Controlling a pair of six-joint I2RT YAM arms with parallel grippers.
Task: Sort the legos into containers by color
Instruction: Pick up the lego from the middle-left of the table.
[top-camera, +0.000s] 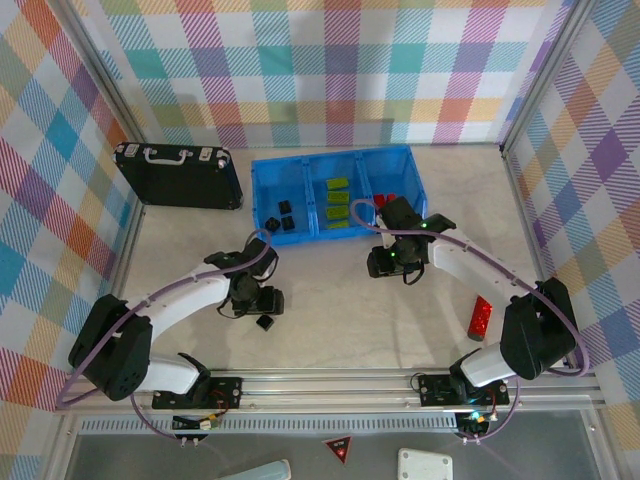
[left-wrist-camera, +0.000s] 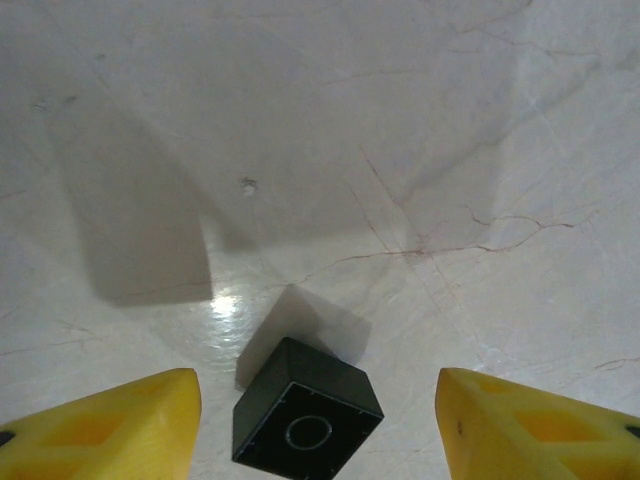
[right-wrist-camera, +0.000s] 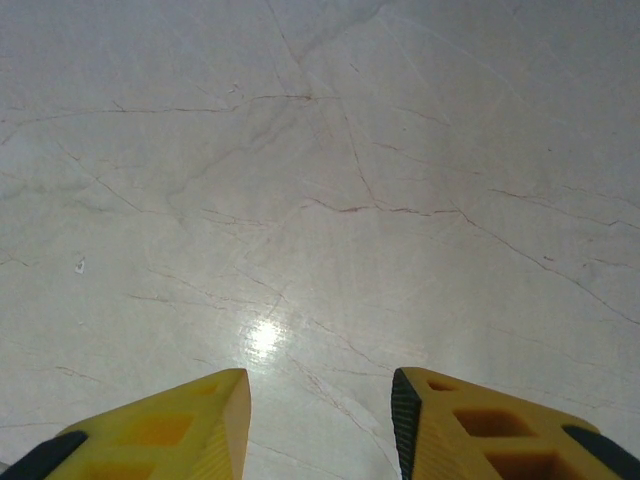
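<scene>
Left pincer stands spread above the table, a black cube lying loose between its fingers and touching neither. Our right pincer is parted too, with bare table in the gap. Beyond, we see the bin: black cubes left, green bricks middle, red bricks right. One red object lies near the right arm. A black case sits left of the bin.
</scene>
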